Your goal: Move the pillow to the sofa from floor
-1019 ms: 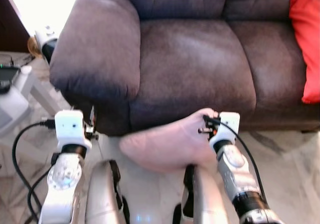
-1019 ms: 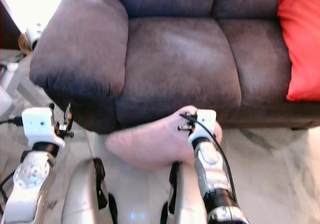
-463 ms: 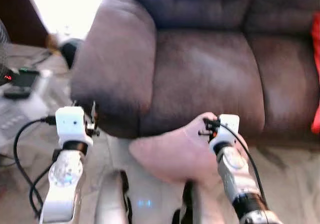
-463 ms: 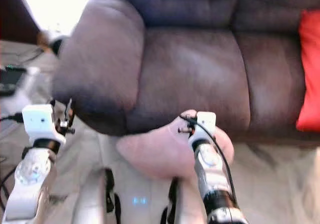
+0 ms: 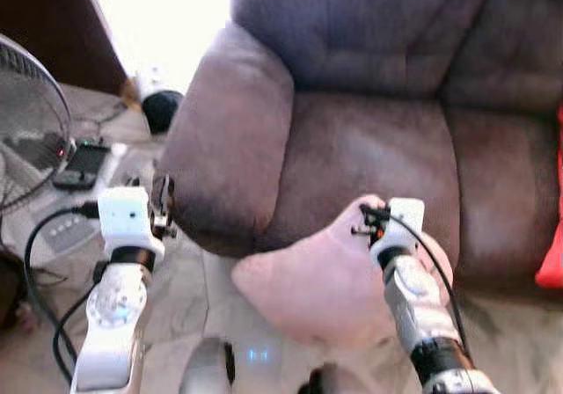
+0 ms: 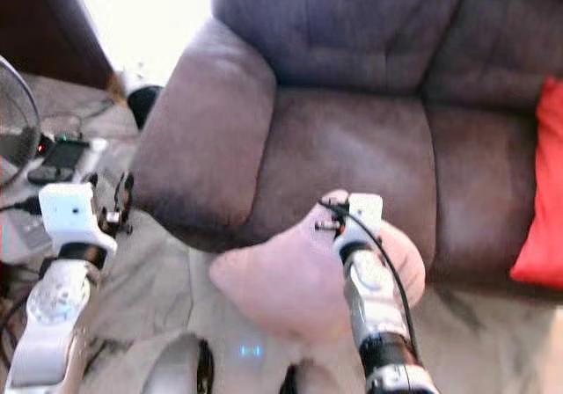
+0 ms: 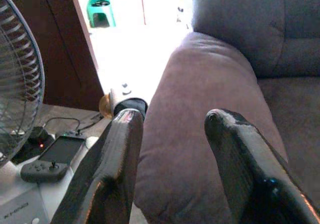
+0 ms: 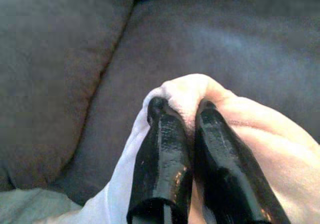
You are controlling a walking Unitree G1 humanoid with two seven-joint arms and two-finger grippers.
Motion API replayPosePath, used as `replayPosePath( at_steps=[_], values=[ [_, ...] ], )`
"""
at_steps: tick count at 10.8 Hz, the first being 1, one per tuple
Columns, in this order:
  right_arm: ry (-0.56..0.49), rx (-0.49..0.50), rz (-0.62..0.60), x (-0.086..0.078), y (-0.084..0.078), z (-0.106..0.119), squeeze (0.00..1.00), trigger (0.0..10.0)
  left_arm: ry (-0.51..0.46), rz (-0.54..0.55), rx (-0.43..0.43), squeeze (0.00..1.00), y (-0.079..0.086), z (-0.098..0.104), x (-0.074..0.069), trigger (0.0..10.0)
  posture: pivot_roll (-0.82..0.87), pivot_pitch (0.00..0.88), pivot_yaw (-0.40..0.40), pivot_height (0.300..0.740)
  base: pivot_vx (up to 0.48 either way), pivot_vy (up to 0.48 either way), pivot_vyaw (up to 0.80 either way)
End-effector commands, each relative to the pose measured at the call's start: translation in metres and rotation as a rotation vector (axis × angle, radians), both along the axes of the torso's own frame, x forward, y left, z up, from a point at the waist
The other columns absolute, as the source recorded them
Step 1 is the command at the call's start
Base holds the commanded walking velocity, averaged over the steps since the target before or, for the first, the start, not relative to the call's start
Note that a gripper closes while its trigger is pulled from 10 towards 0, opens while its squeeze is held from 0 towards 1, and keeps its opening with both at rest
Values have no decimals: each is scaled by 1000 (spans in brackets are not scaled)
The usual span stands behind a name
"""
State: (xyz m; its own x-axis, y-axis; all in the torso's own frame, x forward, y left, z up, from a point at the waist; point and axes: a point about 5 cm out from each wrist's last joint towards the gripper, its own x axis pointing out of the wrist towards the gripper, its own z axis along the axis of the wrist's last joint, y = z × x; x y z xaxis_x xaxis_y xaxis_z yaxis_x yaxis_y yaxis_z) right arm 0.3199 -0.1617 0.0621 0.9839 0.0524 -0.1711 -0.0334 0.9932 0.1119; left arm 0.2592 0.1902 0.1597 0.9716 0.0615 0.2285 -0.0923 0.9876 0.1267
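Your right gripper (image 8: 182, 109) is clamped on a fold of the pink pillow (image 5: 325, 280), holding it off the floor just before the sofa (image 5: 369, 156) seat. Your left gripper (image 7: 172, 121) hangs open beside the armrest (image 5: 230, 139).

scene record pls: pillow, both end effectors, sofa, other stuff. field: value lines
pillow: pink pillow, held up in front of the sofa's seat edge
right end effector: fingers shut on a fold of the pillow's upper edge
left end effector: open, holding nothing, in front of the sofa armrest
sofa: dark brown sofa, seat cushion ahead of the pillow bare
other pillow: red pillow on the sofa to the robot's right
floor items: fan and game controller to the robot's left
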Motion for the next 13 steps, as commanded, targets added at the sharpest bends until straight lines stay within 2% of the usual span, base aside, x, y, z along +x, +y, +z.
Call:
replayPosePath(
  at_steps=[1, 3, 5, 8, 9, 11, 12, 13],
  values=[
    [-151, 1, -11, 10, -4, 33, 0, 10000, 12, 1, -4, 0, 0, -4, 0, 10000, 98, 134, -102, 740, 0, 0, 0],
    [-169, -3, -12, 14, -5, 39, 0, 10000, 6, 2, -7, 0, -1, -3, 1, 10000, 97, 132, -104, 740, 0, 0, 0],
    [-227, 0, -12, 19, -5, 57, 0, 10000, -2, 5, -8, 0, 0, -2, 4, 10000, 94, 125, -103, 740, 0, 0, 0],
    [-338, 17, -5, 30, -2, 94, 0, 10000, -17, 10, -7, 0, 0, 1, 7, 10000, 93, 109, -100, 740, 0, 0, 0],
    [-406, 45, 4, 36, 1, 118, 0, 10000, -28, 17, -5, 0, 2, 3, 9, 10000, 97, 103, -100, 740, 0, 0, 0],
    [-463, 67, 14, 41, 4, 137, 0, 10000, -33, 20, -3, 0, 2, 3, 11, 10000, 97, 96, -98, 740, 0, 0, 0],
    [-520, 103, 39, 48, 10, 159, 0, 10000, -41, 25, -2, 0, 3, 5, 13, 10000, 97, 87, -99, 740, 0, 0, 0],
    [-499, 117, 77, 50, 16, 158, 0, 10000, -46, 28, -1, 0, 3, 5, 13, 10000, 99, 86, -100, 740, 0, 0, 0]
  ],
)
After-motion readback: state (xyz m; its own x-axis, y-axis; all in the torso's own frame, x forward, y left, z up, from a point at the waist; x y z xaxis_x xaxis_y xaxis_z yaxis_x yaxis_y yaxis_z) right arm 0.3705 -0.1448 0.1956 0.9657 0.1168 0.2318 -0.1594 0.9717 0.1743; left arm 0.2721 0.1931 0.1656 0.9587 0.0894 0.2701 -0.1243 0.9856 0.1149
